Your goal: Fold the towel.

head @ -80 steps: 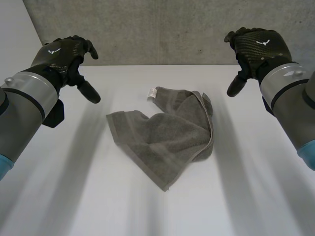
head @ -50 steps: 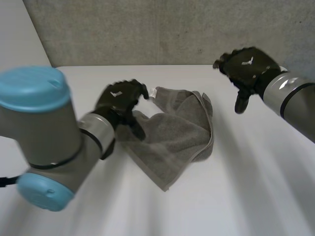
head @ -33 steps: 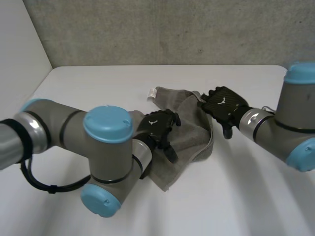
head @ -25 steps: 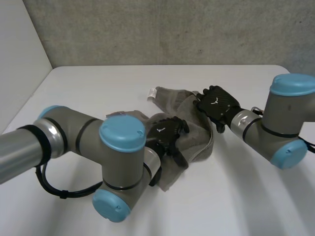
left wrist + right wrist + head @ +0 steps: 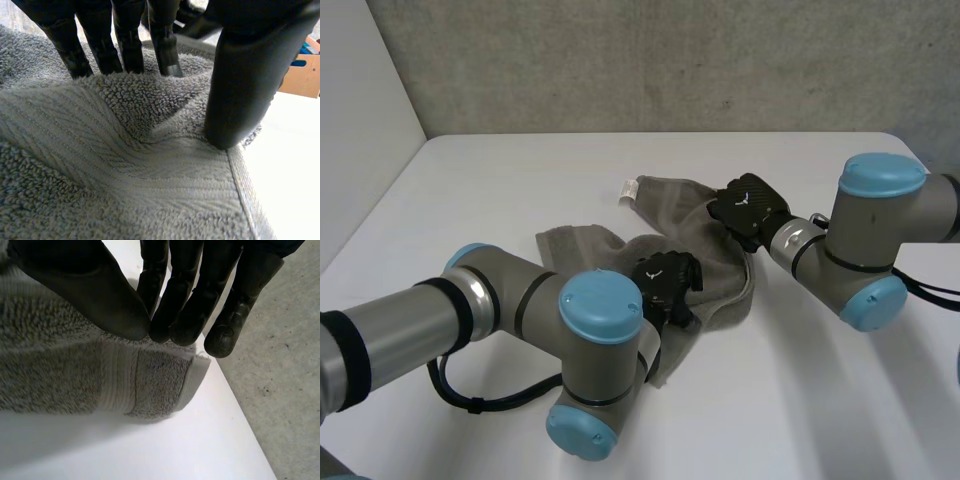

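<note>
On white table (image 5: 520, 180), at crumpled towel (image 5: 672, 215) — pressing its middle with left hand (image 5: 665, 279), thumb and fingers apart; pinching a hemmed corner with right hand (image 5: 746, 204).

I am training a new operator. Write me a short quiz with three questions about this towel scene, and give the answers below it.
1. True or false: the grey towel lies flat and fully spread on the white table.
2. Choose one: where on the towel is the right hand? A) at a far corner; B) in the middle; C) off the cloth, on the table.
3. Short answer: which hand presses into the towel's middle?

Key
1. False: it is crumpled, with parts folded over.
2. A: the thumb and fingers pinch that corner.
3. The left hand; cloth bunches between its thumb and fingers.
</note>
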Available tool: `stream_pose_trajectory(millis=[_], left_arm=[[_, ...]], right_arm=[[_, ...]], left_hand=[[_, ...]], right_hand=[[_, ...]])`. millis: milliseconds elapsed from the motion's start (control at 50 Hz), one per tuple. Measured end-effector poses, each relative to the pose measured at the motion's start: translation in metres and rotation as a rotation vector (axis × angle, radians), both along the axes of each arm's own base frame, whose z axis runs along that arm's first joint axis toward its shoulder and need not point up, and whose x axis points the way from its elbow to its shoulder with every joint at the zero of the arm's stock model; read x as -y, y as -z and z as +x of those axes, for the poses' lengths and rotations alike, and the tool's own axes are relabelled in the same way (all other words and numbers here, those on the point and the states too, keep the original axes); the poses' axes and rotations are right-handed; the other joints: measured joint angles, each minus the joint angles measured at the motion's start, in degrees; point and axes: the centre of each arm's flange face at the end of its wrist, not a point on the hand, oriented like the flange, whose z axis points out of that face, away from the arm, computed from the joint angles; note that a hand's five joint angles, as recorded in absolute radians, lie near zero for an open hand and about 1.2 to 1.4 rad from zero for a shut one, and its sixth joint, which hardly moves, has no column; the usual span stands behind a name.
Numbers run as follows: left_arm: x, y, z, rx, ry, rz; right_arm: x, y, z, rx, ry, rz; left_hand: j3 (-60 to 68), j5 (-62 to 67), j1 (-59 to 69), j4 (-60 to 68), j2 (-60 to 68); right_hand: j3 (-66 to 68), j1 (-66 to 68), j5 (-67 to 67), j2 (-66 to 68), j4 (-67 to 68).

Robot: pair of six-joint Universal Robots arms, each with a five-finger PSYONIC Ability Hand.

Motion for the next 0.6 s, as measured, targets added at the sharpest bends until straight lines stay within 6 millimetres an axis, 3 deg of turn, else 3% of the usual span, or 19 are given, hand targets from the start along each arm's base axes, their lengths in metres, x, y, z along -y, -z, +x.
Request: stream_pose_trajectory(millis=[240,300,420,500,560,600], left_arm=[[0.005,0.004,-0.002,0.0,-0.023,-0.011],[0.005,0.005,-0.001,0.008,-0.022,-0.009],[0.007,-0.005,0.004,0.019,-0.028,-0.024],[0.017,-0.043,0.015,-0.013,-0.054,-0.084],[0.029,-0.082,0.028,-0.052,-0.084,-0.15],[0.038,-0.121,0.041,-0.096,-0.107,-0.223]], right_arm=[[-0.026,-0.045,-0.013,0.1,0.054,0.188],[-0.032,-0.05,-0.017,0.108,0.064,0.208],[-0.038,-0.054,-0.023,0.101,0.088,0.22],[-0.043,-0.064,-0.028,0.092,0.114,0.215],[-0.047,-0.079,-0.033,0.096,0.128,0.205],[-0.053,-0.097,-0.037,0.105,0.133,0.191]], left_hand=[[18.53,18.04,18.43,18.91,19.84],[29.32,28.9,28.6,31.34,30.82],[30.78,29.53,29.42,34.49,31.67],[31.43,29.53,29.45,34.5,31.89],[31.46,29.99,29.48,34.5,31.91],[31.47,30.09,29.5,34.5,32.02]], right_hand=[[0.3,0.08,0.0,0.06,0.04],[0.31,0.08,0.0,0.06,0.36],[0.36,0.09,0.0,0.06,0.45],[0.37,0.09,0.0,0.07,0.47],[0.38,0.1,0.0,0.07,0.49],[0.38,0.11,0.01,0.07,0.49]])
